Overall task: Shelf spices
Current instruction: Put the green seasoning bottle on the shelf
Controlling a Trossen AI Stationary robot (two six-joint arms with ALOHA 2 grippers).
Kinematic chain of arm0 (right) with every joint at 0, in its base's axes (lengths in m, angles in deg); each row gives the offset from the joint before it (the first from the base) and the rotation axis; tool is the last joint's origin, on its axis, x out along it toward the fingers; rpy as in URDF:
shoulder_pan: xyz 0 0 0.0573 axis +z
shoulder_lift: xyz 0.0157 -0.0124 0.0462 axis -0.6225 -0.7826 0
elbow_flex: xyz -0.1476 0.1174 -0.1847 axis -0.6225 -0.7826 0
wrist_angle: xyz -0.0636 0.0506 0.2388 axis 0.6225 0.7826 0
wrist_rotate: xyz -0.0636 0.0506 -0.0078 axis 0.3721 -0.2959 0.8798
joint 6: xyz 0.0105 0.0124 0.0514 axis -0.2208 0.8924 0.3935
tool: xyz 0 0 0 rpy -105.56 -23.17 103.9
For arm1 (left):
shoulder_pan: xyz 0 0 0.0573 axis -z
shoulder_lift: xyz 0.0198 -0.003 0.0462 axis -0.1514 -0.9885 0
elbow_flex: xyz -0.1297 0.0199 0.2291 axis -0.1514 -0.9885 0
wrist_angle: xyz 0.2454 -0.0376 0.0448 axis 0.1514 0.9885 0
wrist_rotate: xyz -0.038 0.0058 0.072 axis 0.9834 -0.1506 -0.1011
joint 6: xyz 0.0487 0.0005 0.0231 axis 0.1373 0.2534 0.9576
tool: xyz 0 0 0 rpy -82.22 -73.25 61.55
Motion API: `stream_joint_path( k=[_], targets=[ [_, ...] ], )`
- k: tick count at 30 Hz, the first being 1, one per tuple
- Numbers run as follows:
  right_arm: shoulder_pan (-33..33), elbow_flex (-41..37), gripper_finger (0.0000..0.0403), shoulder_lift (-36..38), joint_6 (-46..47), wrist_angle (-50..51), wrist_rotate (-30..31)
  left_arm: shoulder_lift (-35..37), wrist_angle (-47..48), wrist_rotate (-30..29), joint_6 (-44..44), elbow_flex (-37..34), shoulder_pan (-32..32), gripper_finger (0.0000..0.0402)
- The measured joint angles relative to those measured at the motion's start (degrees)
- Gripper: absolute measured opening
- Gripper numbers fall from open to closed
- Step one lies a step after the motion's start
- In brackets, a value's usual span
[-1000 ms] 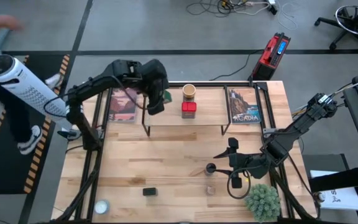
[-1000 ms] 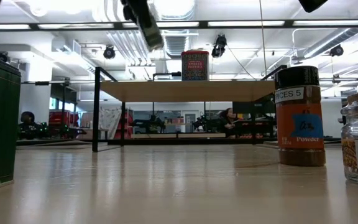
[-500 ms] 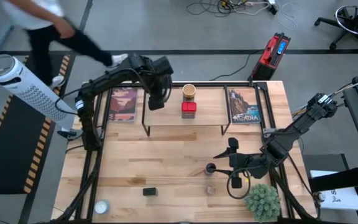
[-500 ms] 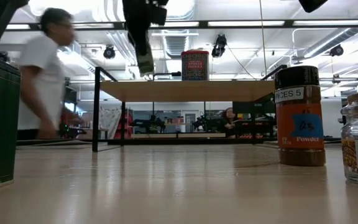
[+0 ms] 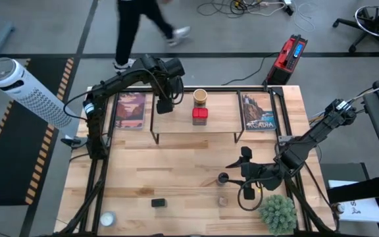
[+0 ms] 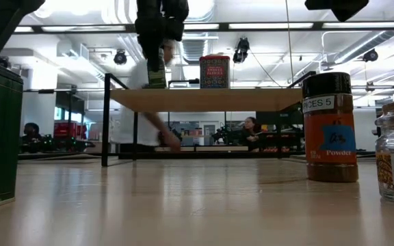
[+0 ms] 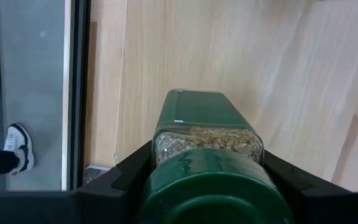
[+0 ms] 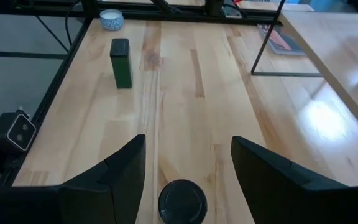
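My left gripper (image 5: 164, 102) is shut on the green-lidded jar (image 6: 157, 72) over the left end of the shelf (image 5: 196, 125). The jar's base hangs at about the height of the plank's top; whether it touches does not show. A red square tin (image 5: 200, 116) and a tan round jar (image 5: 200, 97) stand on the shelf. My right gripper (image 5: 239, 176) is open near the table's right front, its fingers above the dark-capped brown bottle (image 5: 223, 178) without touching it. A tiny clear jar (image 5: 223, 201) and a small black box (image 5: 158, 203) stand on the table. My left gripper pinches the jar's upper body, just under the green lid (image 7: 205, 142), between its two fingers (image 7: 126, 177). The fingers come from above and point down. The jar hangs upright below them, lid up, its green base (image 7: 201, 107) toward the shelf plank.
Two picture cards (image 5: 131, 110) (image 5: 259, 112) flank the shelf. A spiky green plant (image 5: 278, 212) stands at the near right corner and a small white bowl (image 5: 107, 218) at the near left. Bare tabletop (image 5: 176, 168) lies in front of the shelf. A person walks past beyond the far edge.
My left gripper has come down with the green-lidded jar toward the shelf's left end and tipped to point more steeply down; the jar, tilted and high before, now hangs upright at plank height. A person has walked across behind the table.
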State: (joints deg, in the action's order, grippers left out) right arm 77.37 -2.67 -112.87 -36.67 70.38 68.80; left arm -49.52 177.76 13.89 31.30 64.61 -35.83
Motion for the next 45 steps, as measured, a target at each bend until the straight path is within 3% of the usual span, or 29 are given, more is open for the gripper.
stream_joint_path(
  k=[22, 39, 45],
  targets=[
    [0.0, 0.0, 0.0213, -2.2, -2.9, -3.9, -0.6, -0.1, -1.5, 2.9, 1.9, -0.3, -2.8, 0.0189],
    [0.0, 0.0, 0.0213, -2.2, -3.0, -3.9, -0.6, 0.0, -4.6, 2.7, 2.4, -5.7, -2.8, 0.0189],
    [0.0, 0.0, 0.0213, -2.2, -3.1, -3.9, -0.6, 0.0, -5.9, 0.7, 2.7, -5.7, -2.7, 0.0212]
  ],
)
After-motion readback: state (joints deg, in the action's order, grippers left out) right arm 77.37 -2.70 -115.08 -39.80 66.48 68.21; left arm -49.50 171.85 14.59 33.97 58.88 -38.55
